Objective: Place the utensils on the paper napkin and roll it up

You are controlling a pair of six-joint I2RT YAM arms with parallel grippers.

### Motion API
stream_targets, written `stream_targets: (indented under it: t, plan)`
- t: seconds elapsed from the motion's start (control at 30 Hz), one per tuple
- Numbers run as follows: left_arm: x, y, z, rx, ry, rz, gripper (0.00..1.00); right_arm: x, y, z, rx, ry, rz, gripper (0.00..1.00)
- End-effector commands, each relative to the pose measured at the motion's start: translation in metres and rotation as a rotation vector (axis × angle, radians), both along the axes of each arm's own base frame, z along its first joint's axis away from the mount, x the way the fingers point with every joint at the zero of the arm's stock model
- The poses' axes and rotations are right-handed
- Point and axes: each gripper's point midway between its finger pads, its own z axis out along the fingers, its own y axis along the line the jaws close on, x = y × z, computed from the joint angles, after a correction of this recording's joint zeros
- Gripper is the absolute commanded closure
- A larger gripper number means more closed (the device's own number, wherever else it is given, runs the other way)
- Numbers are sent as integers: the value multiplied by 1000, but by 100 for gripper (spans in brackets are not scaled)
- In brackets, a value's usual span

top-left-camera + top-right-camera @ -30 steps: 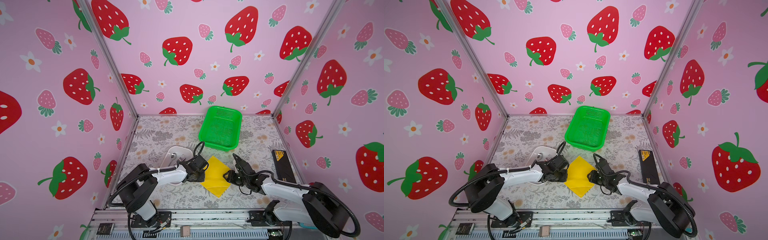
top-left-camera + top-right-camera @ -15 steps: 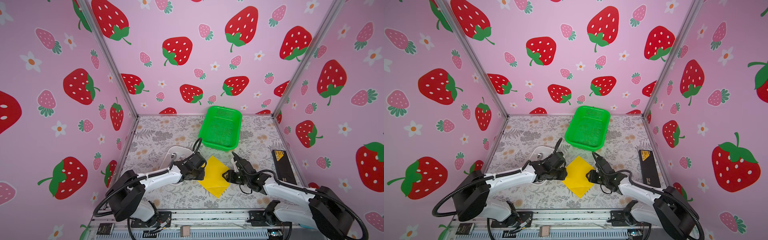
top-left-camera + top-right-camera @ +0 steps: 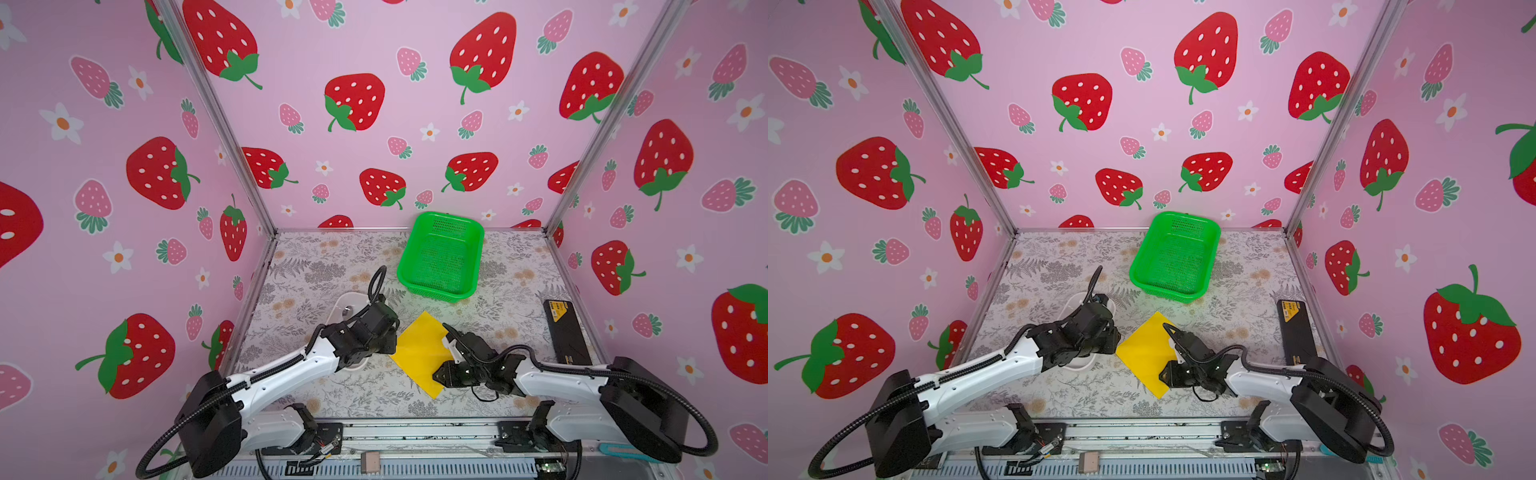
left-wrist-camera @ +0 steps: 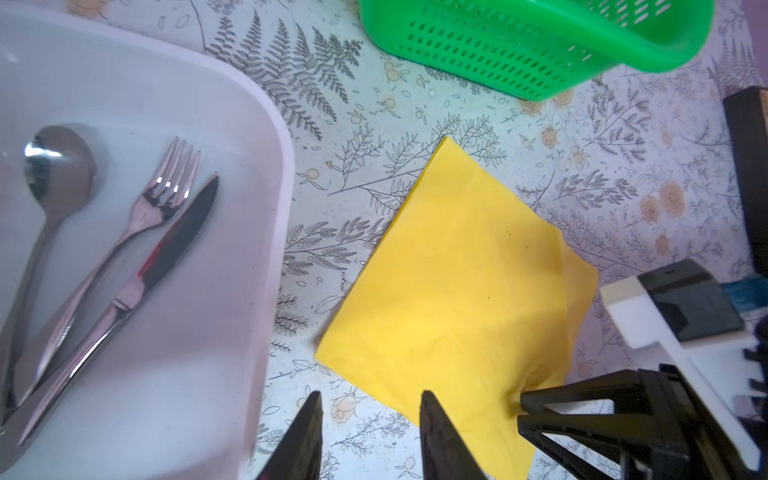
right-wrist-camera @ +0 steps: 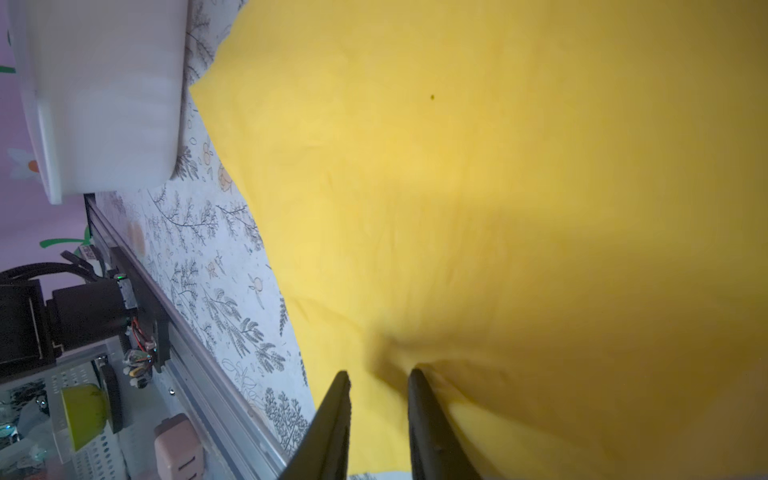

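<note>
The yellow paper napkin [image 3: 419, 353] [image 3: 1142, 353] [image 4: 457, 270] [image 5: 498, 166] lies flat as a diamond on the floral table, between my two arms. The utensils, a spoon [image 4: 54, 166], a fork [image 4: 166, 191] and a knife [image 4: 174, 241], rest side by side in the white tray [image 4: 278, 208] [image 3: 338, 299] [image 3: 1073, 301]. My left gripper [image 4: 370, 401] [image 3: 388, 343] is open at the napkin's left corner with nothing between its fingers. My right gripper [image 5: 378, 376] [image 3: 435, 375] [image 3: 1162, 376] is turned sideways at the napkin's near right edge. Its jaws stand narrowly apart, and the paper puckers at their tips.
A green mesh basket [image 3: 440, 257] [image 3: 1175, 257] [image 4: 540, 41] stands at the back, just beyond the napkin. A black box [image 3: 566, 332] [image 3: 1296, 332] lies along the right wall. The tray's side [image 5: 104, 104] is close to the napkin's left corner. The metal front rail runs along the near edge.
My left jaws have opened a little while that arm drew back left, away from the napkin. My right jaws have narrowed on the napkin's edge, which now puckers. The utensils have not moved.
</note>
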Motion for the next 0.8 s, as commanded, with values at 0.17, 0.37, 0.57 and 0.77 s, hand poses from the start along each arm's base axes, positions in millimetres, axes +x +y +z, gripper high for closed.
stream_targets:
  t: [0.17, 0.37, 0.57, 0.77]
  plan:
    - [3, 52, 9, -8, 17, 116, 51, -2, -5, -20, -76, 111, -222, 71]
    - [24, 68, 18, -161, 98, 158, 50, 30, 18, 35, 21, -24, -243, 64]
    - [30, 89, 25, -121, 184, 189, 45, 82, -20, 72, 8, -125, -470, 60]
    - [40, 97, 8, -68, 201, 188, 42, 119, -74, 85, -120, -270, -561, 54]
